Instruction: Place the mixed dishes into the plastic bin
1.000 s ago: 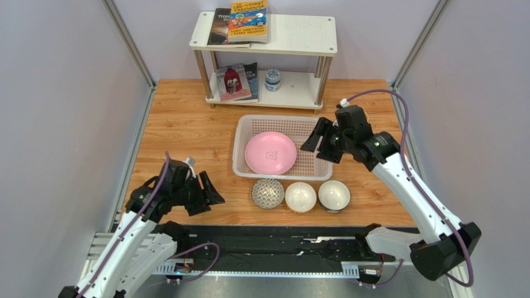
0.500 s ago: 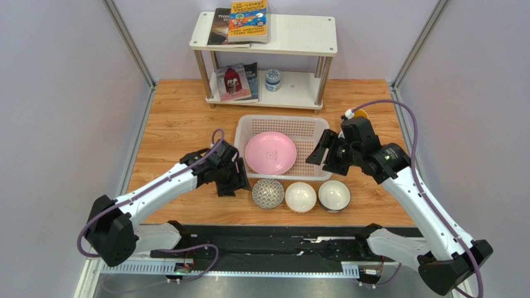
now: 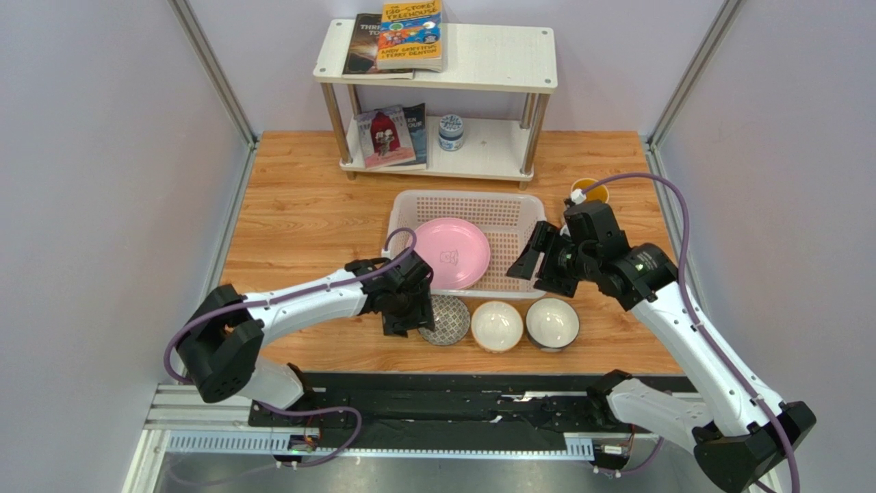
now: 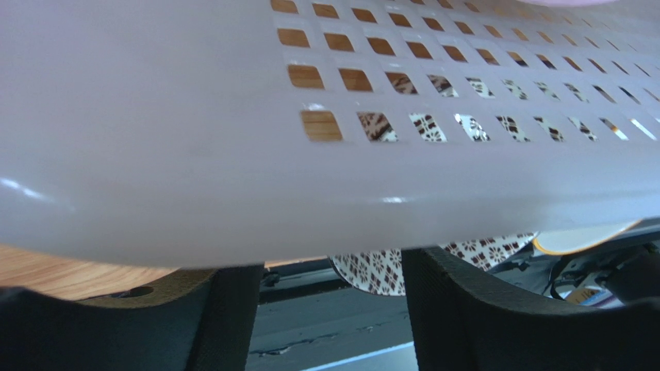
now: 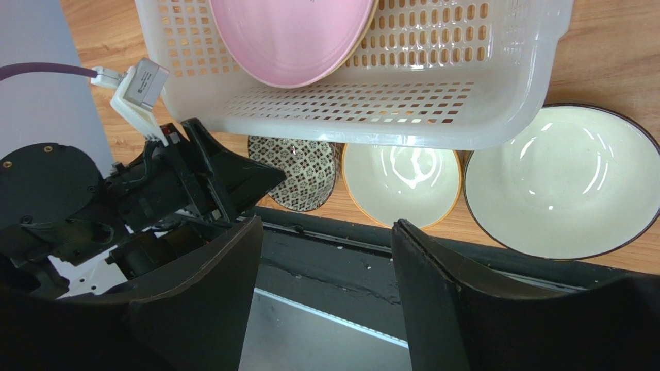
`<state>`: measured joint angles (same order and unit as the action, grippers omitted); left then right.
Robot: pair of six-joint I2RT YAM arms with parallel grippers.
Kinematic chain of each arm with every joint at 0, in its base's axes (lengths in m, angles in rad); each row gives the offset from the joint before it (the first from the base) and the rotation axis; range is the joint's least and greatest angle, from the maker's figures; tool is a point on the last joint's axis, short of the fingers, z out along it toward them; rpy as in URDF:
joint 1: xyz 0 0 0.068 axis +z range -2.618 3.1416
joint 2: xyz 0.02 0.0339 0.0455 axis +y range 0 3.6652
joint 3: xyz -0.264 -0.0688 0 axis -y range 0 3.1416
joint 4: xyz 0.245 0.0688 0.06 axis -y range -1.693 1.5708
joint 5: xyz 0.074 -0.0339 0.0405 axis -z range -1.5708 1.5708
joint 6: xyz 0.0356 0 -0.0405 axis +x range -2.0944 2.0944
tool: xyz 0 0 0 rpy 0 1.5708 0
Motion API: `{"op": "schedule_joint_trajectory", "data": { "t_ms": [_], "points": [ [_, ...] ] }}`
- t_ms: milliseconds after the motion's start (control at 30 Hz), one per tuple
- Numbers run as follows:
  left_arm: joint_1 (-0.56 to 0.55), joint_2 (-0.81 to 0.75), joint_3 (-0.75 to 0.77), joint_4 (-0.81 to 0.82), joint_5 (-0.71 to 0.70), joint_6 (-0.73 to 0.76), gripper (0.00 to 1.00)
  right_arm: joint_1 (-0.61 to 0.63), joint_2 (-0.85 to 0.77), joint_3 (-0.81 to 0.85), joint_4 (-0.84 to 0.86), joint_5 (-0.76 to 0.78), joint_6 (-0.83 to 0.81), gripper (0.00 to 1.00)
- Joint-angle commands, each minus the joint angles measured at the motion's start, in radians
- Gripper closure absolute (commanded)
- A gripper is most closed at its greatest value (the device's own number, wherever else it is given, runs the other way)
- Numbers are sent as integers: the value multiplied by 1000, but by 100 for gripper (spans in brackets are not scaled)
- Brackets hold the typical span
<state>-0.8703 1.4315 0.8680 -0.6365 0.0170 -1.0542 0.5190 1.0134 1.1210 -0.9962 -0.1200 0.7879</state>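
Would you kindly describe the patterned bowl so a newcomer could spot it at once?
Find the white bin mid-table. Three bowls line its near side. The patterned bowl is the leftmost, grey with a dark lattice inside, whereas the middle bowl and right bowl are plain white inside.

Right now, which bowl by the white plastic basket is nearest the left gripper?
The grey patterned bowl, leftmost, beside the left gripper; the two white bowls sit further right.
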Motion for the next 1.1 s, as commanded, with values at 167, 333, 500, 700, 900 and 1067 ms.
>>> {"op": "schedule_joint_trajectory", "data": {
  "t_ms": [167, 333, 500, 700, 900, 1067],
  "points": [
    [-4, 35, -30, 95, -26, -35, 60, 3, -47, -20, 36, -29, 13, 34],
    [-4, -21, -75, 101, 0, -40, 88, 3, -53, -36, 45, -35, 20, 34],
    [-4, -184, -141, 45, 26, -35, 100, 3, -55, -50, 48, -43, 19, 35],
    [-4, -463, -172, -166, -60, -87, 100, 16, -50, -112, 94, -93, 39, 35],
    [-4, -623, -118, -297, -92, -96, 100, 261, 10, -95, 133, 18, 111, 34],
    [-4, -585, -47, -350, -117, -67, 100, 386, 123, -41, 234, 28, 166, 33]
  ]
}}
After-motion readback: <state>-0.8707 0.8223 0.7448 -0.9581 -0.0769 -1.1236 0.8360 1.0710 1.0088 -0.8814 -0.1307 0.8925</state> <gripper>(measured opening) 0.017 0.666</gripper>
